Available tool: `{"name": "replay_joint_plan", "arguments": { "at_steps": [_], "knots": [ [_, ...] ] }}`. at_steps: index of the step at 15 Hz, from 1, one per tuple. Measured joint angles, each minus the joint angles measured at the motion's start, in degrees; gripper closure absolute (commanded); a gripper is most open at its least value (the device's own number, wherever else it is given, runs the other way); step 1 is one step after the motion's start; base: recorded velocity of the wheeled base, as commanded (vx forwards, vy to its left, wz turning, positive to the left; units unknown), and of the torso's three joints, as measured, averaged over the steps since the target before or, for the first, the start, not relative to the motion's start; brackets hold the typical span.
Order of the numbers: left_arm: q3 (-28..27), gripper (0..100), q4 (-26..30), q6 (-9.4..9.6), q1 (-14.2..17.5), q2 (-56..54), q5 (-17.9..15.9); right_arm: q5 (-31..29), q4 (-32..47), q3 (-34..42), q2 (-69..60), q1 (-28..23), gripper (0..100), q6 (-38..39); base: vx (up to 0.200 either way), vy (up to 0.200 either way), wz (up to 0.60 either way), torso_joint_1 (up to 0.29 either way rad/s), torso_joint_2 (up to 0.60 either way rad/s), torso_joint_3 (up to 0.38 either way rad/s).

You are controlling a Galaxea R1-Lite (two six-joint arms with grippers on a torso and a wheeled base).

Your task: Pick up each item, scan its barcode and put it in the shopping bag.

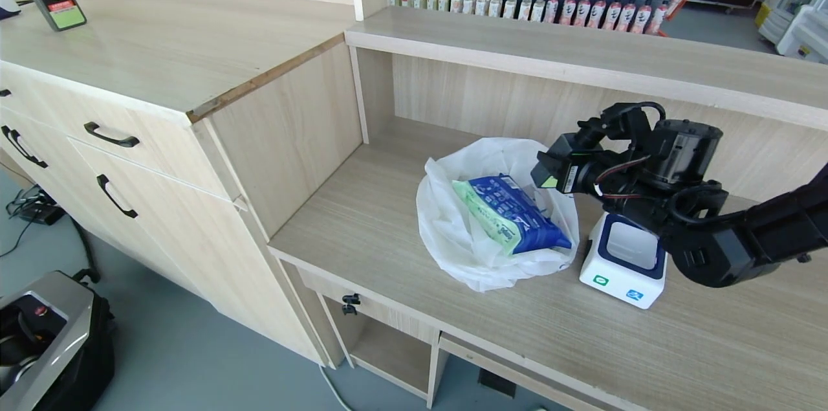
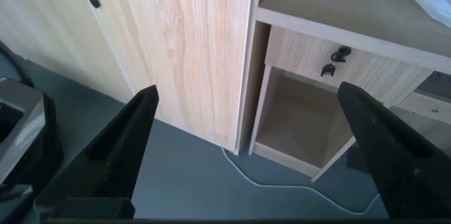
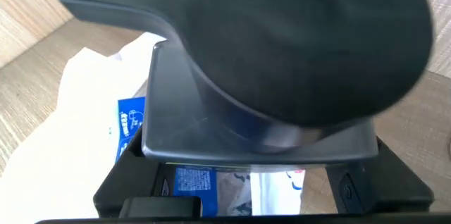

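Blue and green packet (image 1: 517, 213) is lying in the shopping bag (image 1: 446, 217) on the bench (image 1: 362, 223), long axis running 11 to 5 o'clock in the head view. Right tool (image 1: 550, 173) hangs at the bag's rim with the packet at roughly 7 o'clock from it and the scanner (image 1: 624, 268) at 5 (can't tell if it's open or gripping anything). Left tool (image 2: 248, 90) is spread wide and empty, down by the cabinet (image 2: 197, 41), so the right arm's way nearer.

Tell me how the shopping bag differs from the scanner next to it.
The shopping bag is soft, crumpled white plastic; the scanner is a rigid white box with a dark blue frame. The bag is wider than the scanner. The bag holds a blue and green packet; the scanner shows a slanted window. Both stand side by side on the lower counter.
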Motion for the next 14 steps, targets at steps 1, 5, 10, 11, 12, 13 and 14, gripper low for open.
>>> {"name": "replay_joint_plan", "arguments": {
  "at_steps": [1,5,10,11,12,13,14],
  "knots": [
    [0.00,0,0.00,0.00,0.00,0.00,0.00,0.00,-0.66,-0.79,0.85,0.18,100,0.02,0.000,0.000,0.00,0.000,0.00,0.000],
    [0.00,0,0.00,0.00,0.00,0.00,0.00,-0.30,-0.77,-6.30,4.19,1.10,100,-0.02,0.000,0.000,0.00,0.000,0.00,0.000],
    [0.00,0,-0.02,0.00,0.00,0.00,0.00,-2.71,-0.33,-14.10,9.16,3.13,100,-0.15,0.000,0.000,0.00,0.000,0.00,0.000],
    [0.00,0,-0.02,0.00,0.00,0.00,0.00,-2.78,-0.23,-14.71,10.14,3.44,100,-0.15,0.000,0.000,0.00,0.000,0.00,0.000],
    [0.00,0,0.00,0.00,0.00,0.00,0.00,-2.86,-0.17,-14.88,10.97,3.74,100,-0.13,0.000,0.000,0.00,0.000,0.00,0.000],
    [0.00,0,0.00,0.00,0.00,0.00,0.00,-2.93,-0.09,-15.04,11.72,3.88,100,-0.11,0.000,0.000,0.00,0.000,0.00,0.000],
    [0.00,0,0.00,0.00,0.00,0.00,0.00,-2.97,-0.09,-15.13,12.41,3.91,100,-0.06,0.000,0.000,0.00,0.000,0.00,0.000]
  ]
}}
